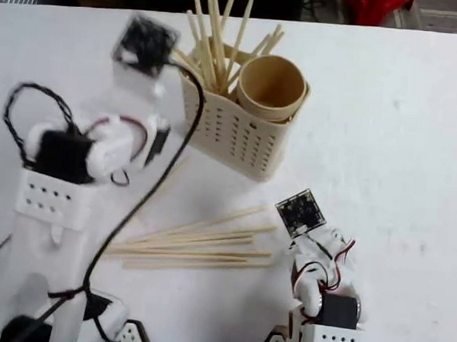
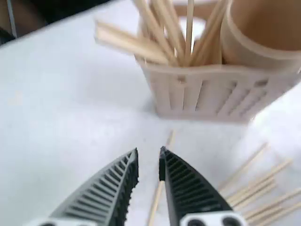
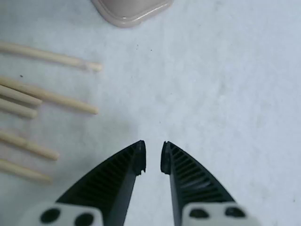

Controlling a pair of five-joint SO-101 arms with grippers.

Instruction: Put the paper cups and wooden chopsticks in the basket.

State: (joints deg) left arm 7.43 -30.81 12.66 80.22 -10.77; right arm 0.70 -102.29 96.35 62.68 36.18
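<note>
Across the high view, the white table [image 1: 400, 150] is taking up nearly everything.

My left arm [image 1: 59, 153] is standing at 9 o'clock from table centre, leaning toward 12. My right arm [image 1: 322, 285] is sitting lower, at 5 o'clock.

Basket [image 1: 238, 137], perforated and cream, is standing upright at 12 o'clock from centre, just beside my left arm's wrist.

Paper cups [image 1: 272, 84] are sitting nested in the basket's 3 o'clock end, with the open mouth facing up; I cannot tell how many.

Upright chopsticks [image 1: 217, 42] are fanning out of the basket's 9 o'clock end, their tips pointing toward 12.

Loose chopsticks [image 1: 201, 243] are lying flat on the table at 6 o'clock from the basket, well apart from it. They are running roughly 9-to-3 in a rough sheaf. Their 3 o'clock ends are lying near my right wrist.

Single chopstick [image 2: 168, 141] is lying alone on the table between the basket and my left gripper [image 2: 148, 153], passing under the gap.

Left gripper is hovering above the table and facing the basket wall. Its jaws are standing slightly parted and gripping nothing.

Right gripper [image 3: 153, 148] is hanging over bare table beside the loose chopstick ends. Its jaws are also standing a narrow gap apart and holding nothing.
</note>
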